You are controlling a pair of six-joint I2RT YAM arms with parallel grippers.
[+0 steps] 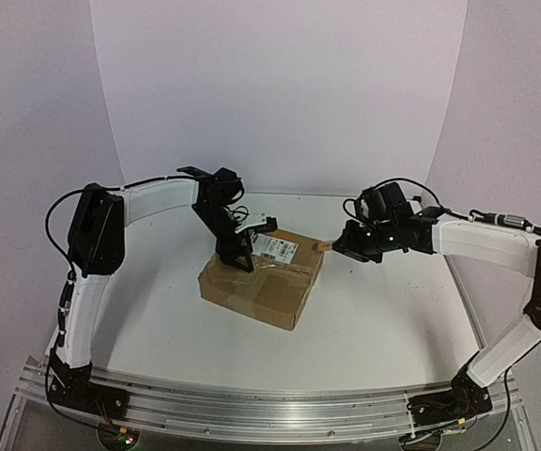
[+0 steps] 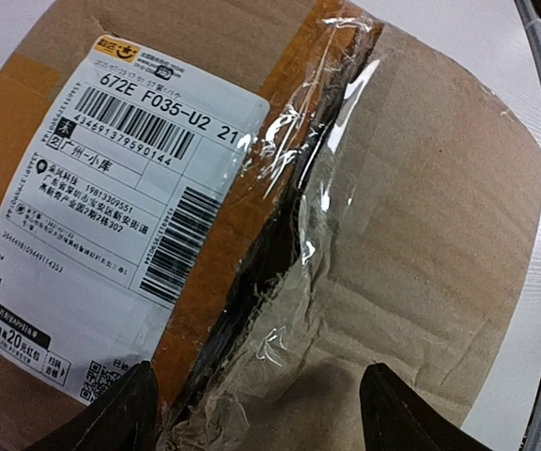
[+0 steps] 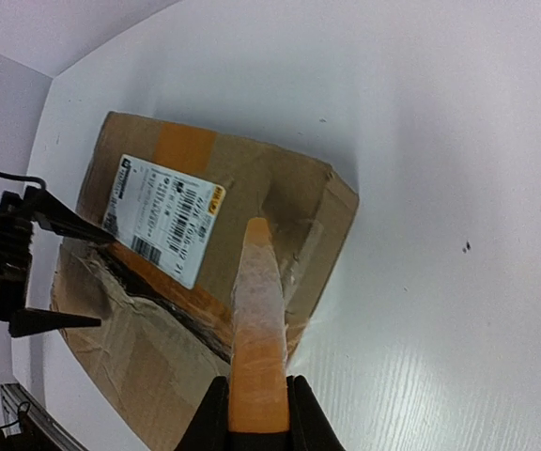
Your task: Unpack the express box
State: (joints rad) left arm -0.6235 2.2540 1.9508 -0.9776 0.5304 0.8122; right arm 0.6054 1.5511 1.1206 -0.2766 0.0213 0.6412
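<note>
One strip of tape point(image 3: 256, 310) is all you have started on so far. Your right gripper point(image 3: 256, 399) is pinched tight on its near end, and the far end reaches toward the right corner of the express box point(image 1: 269, 287); I cannot tell whether it is stuck there or already free. The box sits flat in the middle of the table point(image 1: 393, 319), between the two arms, with its label point(image 2: 111, 207) facing up. Your left gripper point(image 2: 259, 371) has its fingers spread wide, with the tips at or just above the box top, one on each side of the centre seam point(image 2: 280, 244). It appears to be placed to pin the box against the pull. Along that seam the clear tape is wrinkled and a dark gap shows between the flaps point(image 2: 421, 216), so I judge the seal partly broken, though the flaps lie flat and shut. Nothing from inside is in sight. By my reckoning you are early in the job: finish stripping the tape, lift the flaps, then take out the contents, which the pictures do not show.
</note>
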